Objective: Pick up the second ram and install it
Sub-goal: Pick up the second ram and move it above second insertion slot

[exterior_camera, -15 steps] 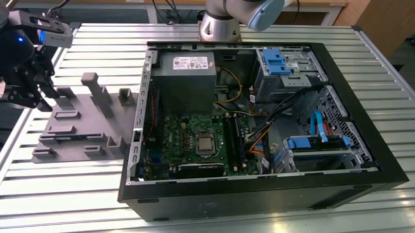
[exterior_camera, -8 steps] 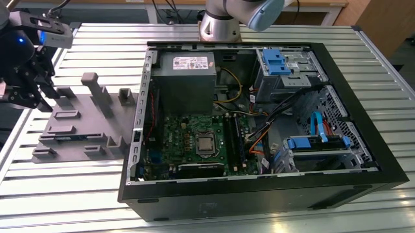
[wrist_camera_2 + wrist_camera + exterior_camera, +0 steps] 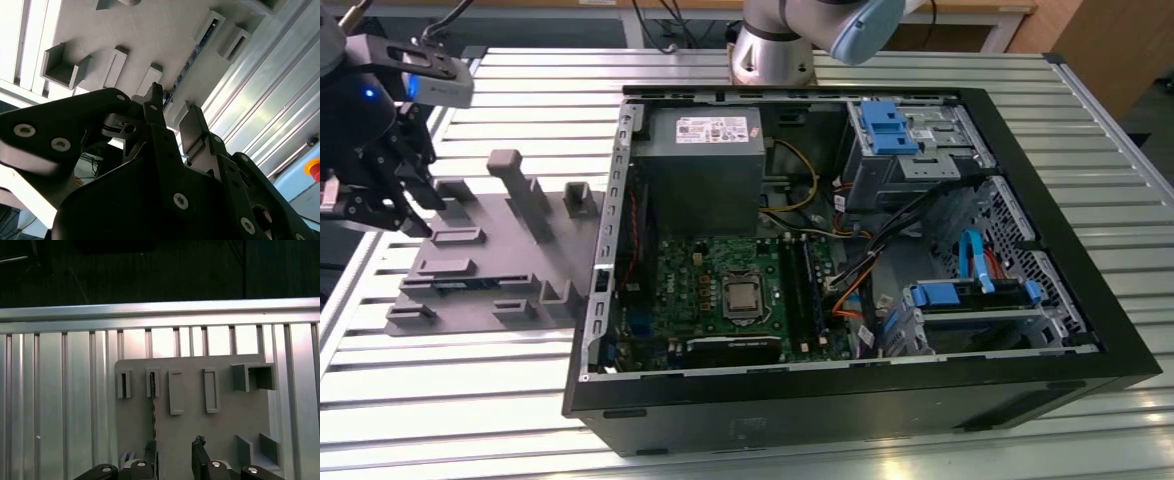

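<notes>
The second ram (image 3: 153,412) stands on edge in a slot of the grey fixture (image 3: 200,430), showing as a thin dark strip. It appears again in the second wrist view as a narrow blue-edged stick (image 3: 192,60). My gripper (image 3: 176,452) hangs open just above the fixture, nothing between its fingers, and the stick lines up with one fingertip (image 3: 152,455) rather than with the gap. In the exterior view the gripper (image 3: 380,215) sits over the fixture's (image 3: 494,250) end at the exterior view's left. The green motherboard (image 3: 720,290) lies inside the open computer case (image 3: 854,390).
The fixture carries upright pegs (image 3: 520,185) and several pockets. A grey power supply (image 3: 700,150), blue drive brackets (image 3: 887,125) and loose cables (image 3: 854,260) crowd the case. The ribbed metal table (image 3: 440,400) runs all around, and the arm's base (image 3: 771,55) stands behind the case.
</notes>
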`<state>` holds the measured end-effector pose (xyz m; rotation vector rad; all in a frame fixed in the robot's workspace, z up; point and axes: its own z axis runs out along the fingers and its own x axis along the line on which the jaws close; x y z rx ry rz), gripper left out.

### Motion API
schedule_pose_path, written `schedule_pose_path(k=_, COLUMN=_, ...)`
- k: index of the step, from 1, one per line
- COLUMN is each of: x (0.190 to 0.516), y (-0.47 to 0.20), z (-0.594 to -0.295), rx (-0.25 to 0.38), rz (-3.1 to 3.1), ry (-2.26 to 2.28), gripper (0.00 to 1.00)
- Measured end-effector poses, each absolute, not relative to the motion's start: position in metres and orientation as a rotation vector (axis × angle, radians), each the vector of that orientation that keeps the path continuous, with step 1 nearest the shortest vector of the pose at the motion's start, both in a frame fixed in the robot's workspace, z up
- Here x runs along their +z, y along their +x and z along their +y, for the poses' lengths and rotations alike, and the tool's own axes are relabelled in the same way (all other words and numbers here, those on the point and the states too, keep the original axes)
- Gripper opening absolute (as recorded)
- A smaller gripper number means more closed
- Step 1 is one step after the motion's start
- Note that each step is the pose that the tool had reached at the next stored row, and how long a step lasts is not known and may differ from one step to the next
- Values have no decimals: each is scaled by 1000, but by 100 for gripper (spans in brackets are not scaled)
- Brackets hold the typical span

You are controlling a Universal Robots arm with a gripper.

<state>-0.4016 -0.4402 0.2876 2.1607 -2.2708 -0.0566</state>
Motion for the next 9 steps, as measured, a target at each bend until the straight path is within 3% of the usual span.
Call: schedule_pose_path(k=9, x=276, y=-402, z=-441, rx=-56, rz=-2234, ry=2198, gripper=41)
